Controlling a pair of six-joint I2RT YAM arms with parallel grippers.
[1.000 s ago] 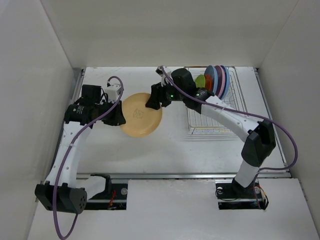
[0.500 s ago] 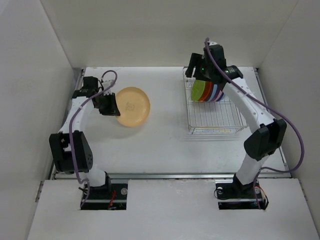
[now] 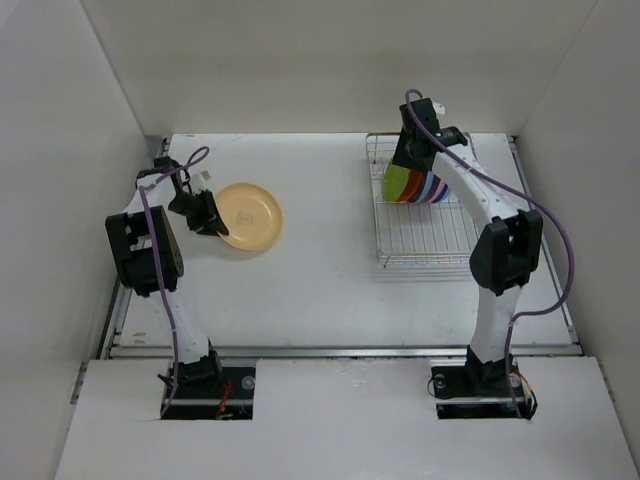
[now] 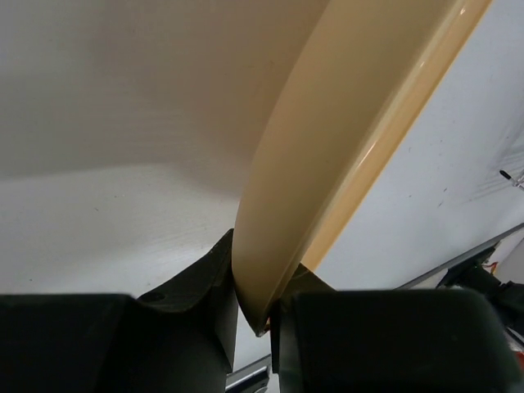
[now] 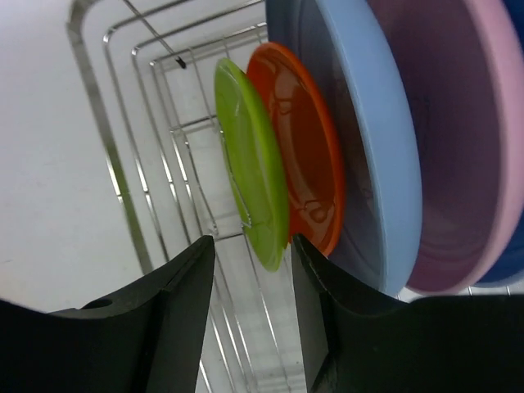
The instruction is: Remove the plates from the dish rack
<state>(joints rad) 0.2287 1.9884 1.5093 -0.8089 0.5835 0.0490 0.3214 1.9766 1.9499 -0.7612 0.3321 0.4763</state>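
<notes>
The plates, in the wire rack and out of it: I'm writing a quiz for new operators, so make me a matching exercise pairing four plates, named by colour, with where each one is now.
1. pale yellow round plate
2. green round plate
3. orange round plate
4. light blue round plate

A. between the green and light blue ones
B. end of the row in the silver wire dish rack, nearest the open right gripper
C. rim clamped by the left gripper, outside the rack
D. between the orange one and the pink plate

Pairs: 1-C, 2-B, 3-A, 4-D.
</notes>
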